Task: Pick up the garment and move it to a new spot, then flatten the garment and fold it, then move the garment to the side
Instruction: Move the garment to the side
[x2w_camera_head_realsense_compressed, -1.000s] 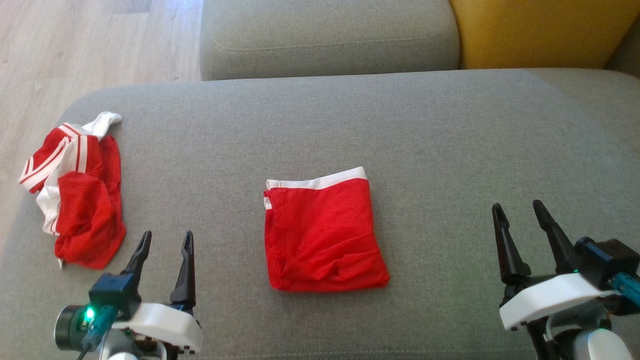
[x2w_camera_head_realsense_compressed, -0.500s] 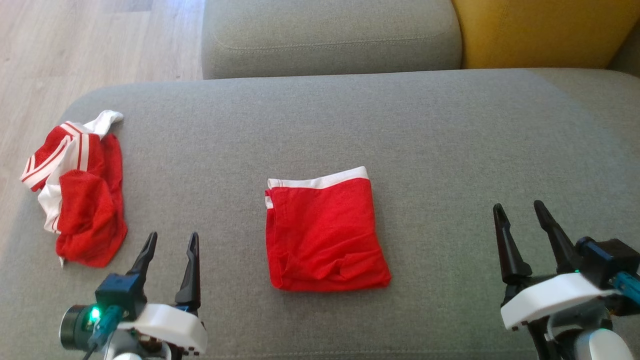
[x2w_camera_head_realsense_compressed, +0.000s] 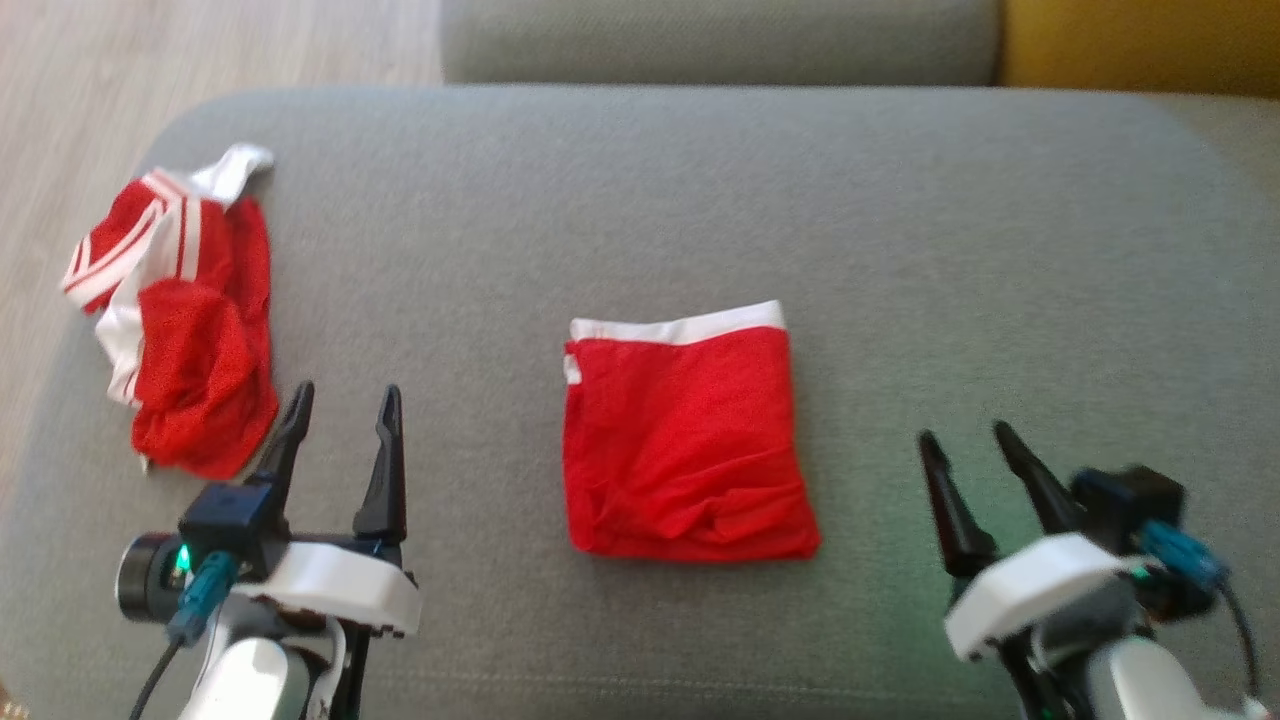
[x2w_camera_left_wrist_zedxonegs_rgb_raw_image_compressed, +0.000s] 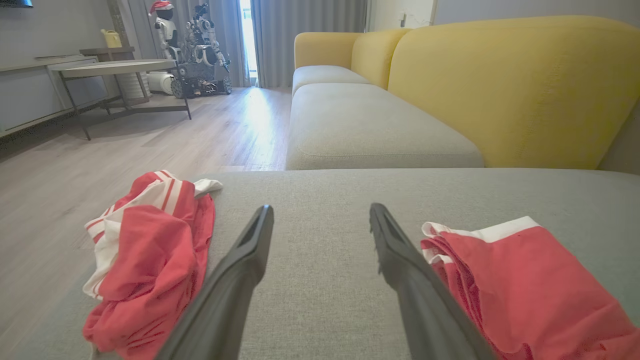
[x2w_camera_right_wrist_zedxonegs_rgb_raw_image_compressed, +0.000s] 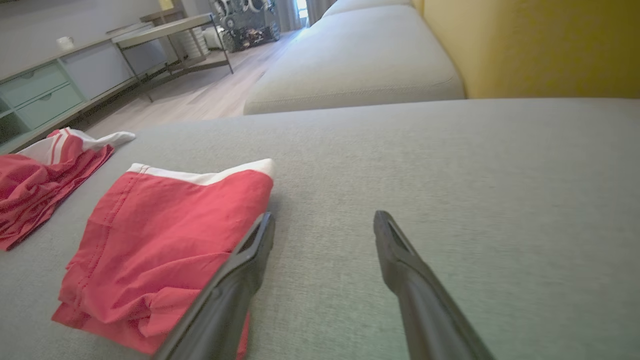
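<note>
1. The left claw (x2w_camera_head_realsense_compressed: 347, 390) is spread wide and grips nothing, poised over the grey sofa seat (x2w_camera_head_realsense_compressed: 700, 200).
2. The right claw (x2w_camera_head_realsense_compressed: 964, 432) is spread the same way and is also empty, over the same seat.
3. Between the two claws, touching neither, the folded garment (x2w_camera_head_realsense_compressed: 685, 440) lies flat: red, with its white band on the edge away from the claws.
4. Beyond the left claw's outer finger, a crumpled garment (x2w_camera_head_realsense_compressed: 190, 330), red and white, lies near the seat's edge.

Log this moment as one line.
folded garment: flat, cushion centre | crumpled garment: far left | left gripper: open, empty | right gripper: open, empty
</note>
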